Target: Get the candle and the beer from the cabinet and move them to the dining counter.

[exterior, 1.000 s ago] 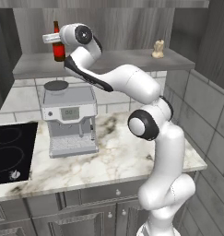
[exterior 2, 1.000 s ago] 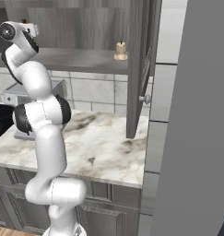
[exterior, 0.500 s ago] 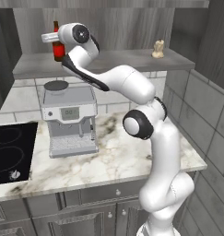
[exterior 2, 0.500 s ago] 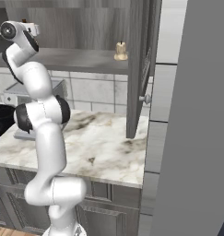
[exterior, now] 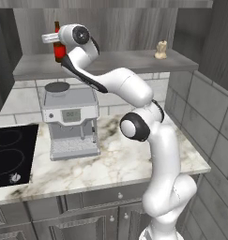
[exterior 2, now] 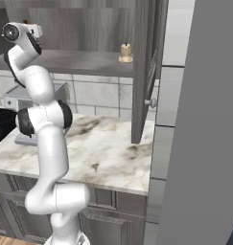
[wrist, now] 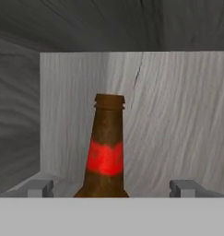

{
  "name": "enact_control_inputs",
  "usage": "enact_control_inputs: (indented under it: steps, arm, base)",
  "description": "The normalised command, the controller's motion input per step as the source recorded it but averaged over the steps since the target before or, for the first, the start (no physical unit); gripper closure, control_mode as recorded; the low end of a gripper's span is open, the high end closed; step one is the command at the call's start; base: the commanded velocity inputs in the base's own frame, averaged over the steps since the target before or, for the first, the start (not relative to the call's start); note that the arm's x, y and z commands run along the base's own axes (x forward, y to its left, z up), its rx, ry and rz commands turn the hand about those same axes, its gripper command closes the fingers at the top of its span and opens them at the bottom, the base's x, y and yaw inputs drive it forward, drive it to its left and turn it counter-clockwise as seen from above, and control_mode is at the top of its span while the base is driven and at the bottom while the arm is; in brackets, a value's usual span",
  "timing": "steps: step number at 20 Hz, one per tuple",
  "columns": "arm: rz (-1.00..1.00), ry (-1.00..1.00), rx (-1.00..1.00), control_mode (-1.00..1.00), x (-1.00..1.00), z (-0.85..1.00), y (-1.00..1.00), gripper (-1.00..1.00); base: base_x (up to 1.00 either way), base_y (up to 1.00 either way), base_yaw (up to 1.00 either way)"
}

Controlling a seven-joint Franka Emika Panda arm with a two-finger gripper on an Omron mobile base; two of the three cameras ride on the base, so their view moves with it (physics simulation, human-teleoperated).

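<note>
So: your gripper (wrist: 111, 188) open around beer (wrist: 104, 156), left shelf end; candle (exterior: 161, 49) right end. Neither delivered.

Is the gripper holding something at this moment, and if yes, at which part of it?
Nothing is held. The gripper is open, its fingertips standing wide apart on both sides of the beer bottle on the cabinet shelf, without touching it.
</note>
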Motion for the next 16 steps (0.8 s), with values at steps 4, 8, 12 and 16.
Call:
enact_control_inputs:
  steps: [4, 8, 12, 16]
  arm:
    - [0.00, 0.00, 0.00, -1.00, 0.16, 0.00, 0.03, -1.00]
    - [0.00, 0.00, 0.00, -1.00, 0.12, 0.00, 0.04, -1.00]
    - [0.00, 0.00, 0.00, -1.00, 0.08, 0.00, 0.09, -1.00]
    - [0.00, 0.00, 0.00, -1.00, 0.00, 0.00, 0.01, -1.00]
  base:
    - [0.00, 0.00, 0.00]
    - [0.00, 0.00, 0.00]
    - [0.00, 0.00, 0.00]
    - [0.00, 0.00, 0.00]
